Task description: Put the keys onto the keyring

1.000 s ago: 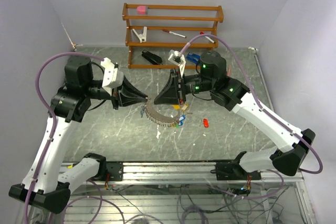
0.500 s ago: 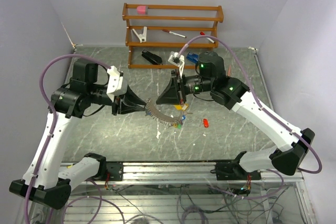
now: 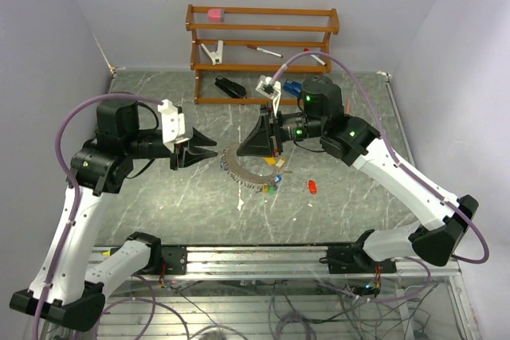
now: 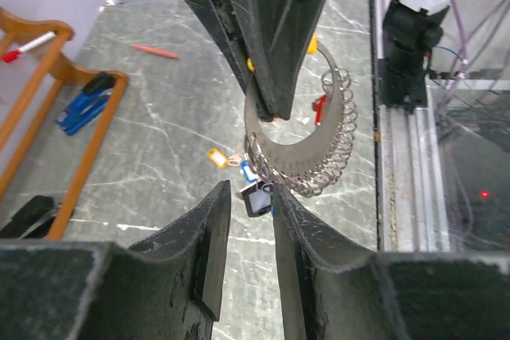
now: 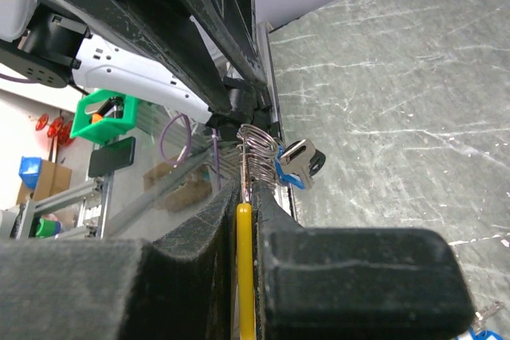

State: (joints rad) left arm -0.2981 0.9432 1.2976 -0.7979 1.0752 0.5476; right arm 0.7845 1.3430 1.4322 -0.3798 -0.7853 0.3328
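My left gripper (image 3: 215,149) has its jaws spread. My right gripper (image 3: 236,151) pinches the keyring (image 3: 237,173), which sits at 3 o'clock from the left gripper. Keys (image 3: 271,186) hang on it. A red key (image 3: 311,187) lies apart at 4 o'clock.

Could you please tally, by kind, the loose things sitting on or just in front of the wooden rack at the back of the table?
Marker pens: 2
Staplers: 2 (one black, one blue)
White clip: 1
Pink block: 1
Total: 6
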